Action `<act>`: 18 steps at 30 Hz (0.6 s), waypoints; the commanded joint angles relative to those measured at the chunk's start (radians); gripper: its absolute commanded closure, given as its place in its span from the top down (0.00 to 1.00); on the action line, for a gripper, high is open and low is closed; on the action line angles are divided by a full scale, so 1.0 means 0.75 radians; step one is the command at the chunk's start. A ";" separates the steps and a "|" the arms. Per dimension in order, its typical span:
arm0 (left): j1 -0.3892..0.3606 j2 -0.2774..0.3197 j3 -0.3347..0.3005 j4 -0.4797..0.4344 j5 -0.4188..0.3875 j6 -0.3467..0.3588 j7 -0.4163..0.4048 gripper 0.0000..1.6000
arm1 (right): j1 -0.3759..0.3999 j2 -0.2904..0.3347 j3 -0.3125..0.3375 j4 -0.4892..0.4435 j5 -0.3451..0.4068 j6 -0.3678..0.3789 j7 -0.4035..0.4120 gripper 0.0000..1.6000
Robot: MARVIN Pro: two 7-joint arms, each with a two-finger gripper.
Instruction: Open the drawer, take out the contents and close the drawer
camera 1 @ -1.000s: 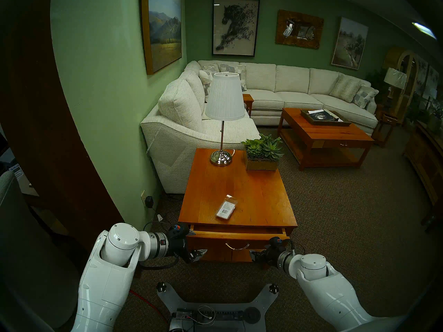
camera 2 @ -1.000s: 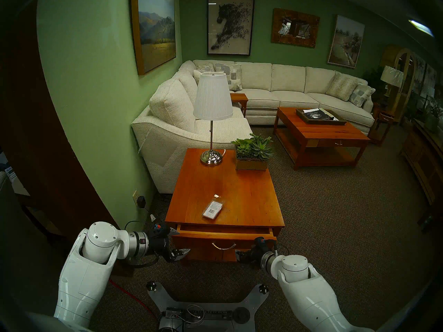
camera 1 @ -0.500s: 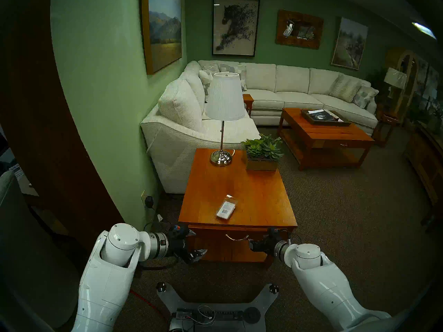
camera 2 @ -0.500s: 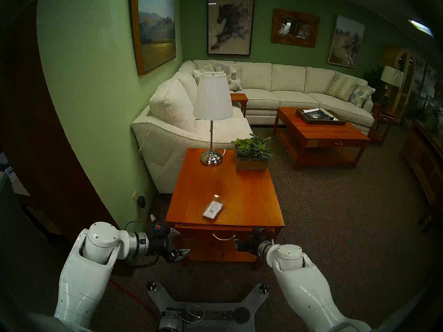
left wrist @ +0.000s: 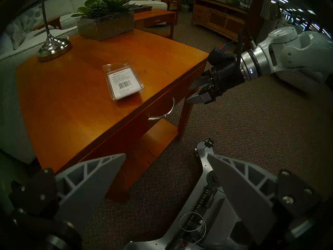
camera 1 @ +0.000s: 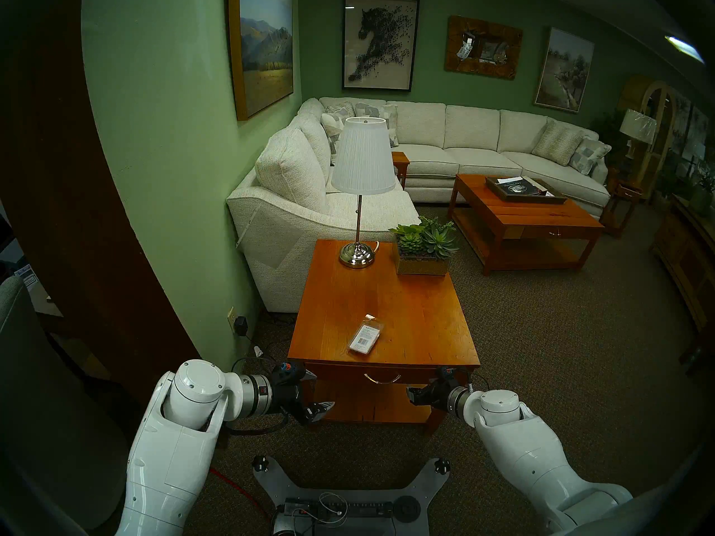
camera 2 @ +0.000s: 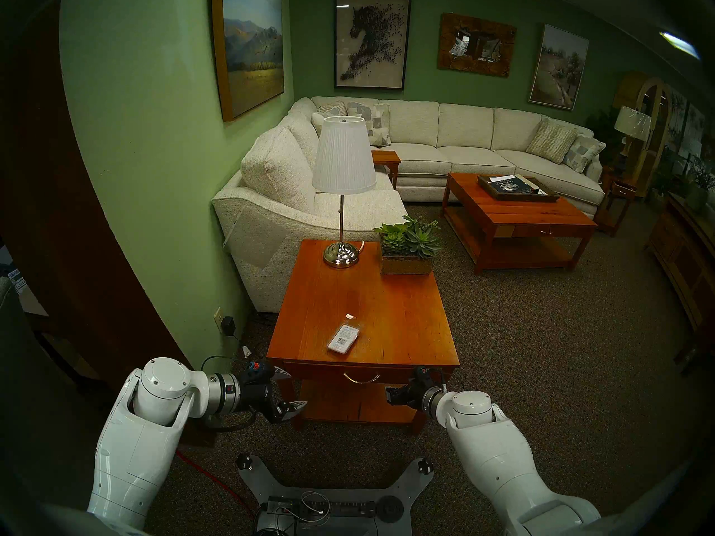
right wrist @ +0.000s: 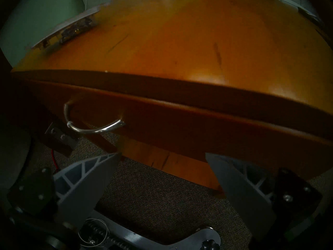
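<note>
The orange-brown drawer (camera 1: 340, 374) sits closed under the side table's top, its curved silver handle (camera 1: 382, 378) hanging free. It also shows in the right wrist view (right wrist: 180, 121) and the left wrist view (left wrist: 162, 99). The clear packet (camera 1: 365, 338) with the barcode label lies flat on the tabletop near the front edge, also in the left wrist view (left wrist: 124, 82). My right gripper (camera 1: 411, 396) is open and empty, just in front of the drawer's right part, below handle height. My left gripper (camera 1: 322, 389) is open and empty at the table's front left corner.
A lamp (camera 1: 358, 253) and a succulent planter (camera 1: 423, 260) stand at the back of the tabletop. The table's lower shelf (camera 1: 367, 405) lies between my grippers. A sofa (camera 1: 294, 198) and green wall are to the left, and my base (camera 1: 348, 496) is below.
The drawer went from slightly open to fully closed as my right gripper moved toward the table with it. The right gripper is still close to the drawer. The left arm and packet stayed put.
</note>
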 commanded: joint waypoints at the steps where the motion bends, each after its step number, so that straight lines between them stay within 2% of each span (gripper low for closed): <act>1: -0.025 -0.003 -0.002 -0.040 -0.004 0.000 0.001 1.00 | -0.096 0.106 0.023 -0.151 0.037 -0.153 0.162 1.00; 4: -0.026 -0.004 -0.003 -0.037 -0.003 -0.002 0.000 1.00 | -0.182 0.142 0.060 -0.217 0.065 -0.198 0.207 1.00; 5: -0.026 -0.004 -0.003 -0.036 -0.003 -0.002 0.000 1.00 | -0.169 0.148 0.054 -0.190 0.066 -0.202 0.217 1.00; 11: -0.025 -0.005 -0.004 -0.030 -0.002 -0.004 -0.001 1.00 | -0.286 0.201 0.087 -0.293 0.098 -0.239 0.267 1.00; 18: -0.025 -0.006 -0.004 -0.026 0.000 -0.006 -0.002 1.00 | -0.403 0.242 0.125 -0.382 0.104 -0.297 0.269 1.00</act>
